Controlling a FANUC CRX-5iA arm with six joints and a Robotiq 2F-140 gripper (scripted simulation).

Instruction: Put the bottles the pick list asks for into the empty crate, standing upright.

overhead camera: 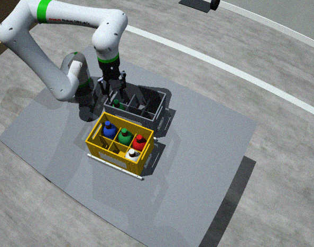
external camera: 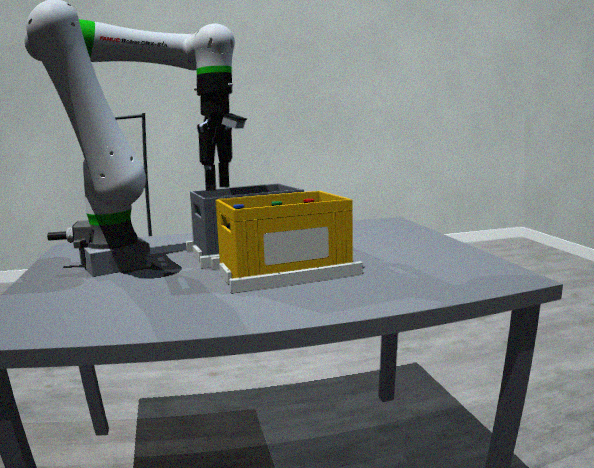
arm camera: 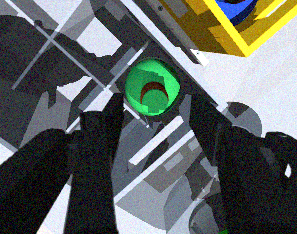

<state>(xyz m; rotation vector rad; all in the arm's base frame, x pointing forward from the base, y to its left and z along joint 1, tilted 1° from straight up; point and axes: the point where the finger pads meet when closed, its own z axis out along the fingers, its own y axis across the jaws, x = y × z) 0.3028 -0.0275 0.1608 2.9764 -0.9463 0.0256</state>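
A green-labelled bottle stands upright in the near-left cell of the grey crate. My gripper hangs straight above it, fingertips about level with the crate's rim. The fingers stand part-way apart on either side of the bottle's cap and do not touch it. The yellow crate holds a blue, a green, a red and a white bottle. I cannot see the pick list.
White stop rails line the foot of both crates. The arm's base sits at the table's back left, close to the grey crate. The other grey-crate cells show no bottles.
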